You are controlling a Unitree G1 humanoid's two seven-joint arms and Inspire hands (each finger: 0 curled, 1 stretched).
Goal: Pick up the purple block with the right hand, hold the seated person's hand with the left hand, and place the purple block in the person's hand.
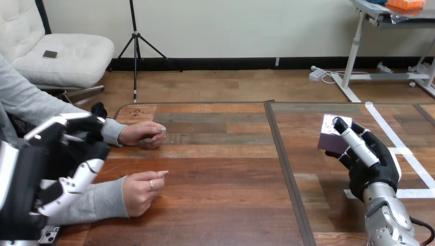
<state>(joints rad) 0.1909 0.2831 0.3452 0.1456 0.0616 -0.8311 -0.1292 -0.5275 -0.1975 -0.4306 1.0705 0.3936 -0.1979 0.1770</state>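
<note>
1. Step in hand, as I read it: the pick-up. The right hand (370, 166) has its fingers and thumb curled round the purple block (330, 135), over the right half of the bench (220, 169), well apart from the person. I can't tell whether the block's base is touching the wood or is just off it
2. The left hand (72, 164) sits at the left edge, up close, over the person's grey sleeve (100, 202). I honestly can't tell whether it's open or closed, and I see no hold on the person
3. Both of the person's hands rest on the bench, loosely curled. The nearer hand (139, 192) is just beside the robot's left hand, and the farther hand (141, 134) is a bit beyond it. Neither palm is turned up, so my guess is the hold-the-hand step isn't done yet
4. What the next move calls for, I'd say: carry the block leftward across the dark seam (287, 174), keeping the grip steady, while the left hand closes gently on one of those hands so that it opens palm up
5. Materials:
   - the block is a small cube, matte purple, with sharp edges and a paler, glinting top face. It looks rigid, so it should be easy to pinch
   - the bench is brown wood planks with visible grain and a slight sheen
   - flat white tape lines (395, 138) run past the right hand
   - the robot's hands are hard black and white shells, likely slippery on a smooth cube
</note>
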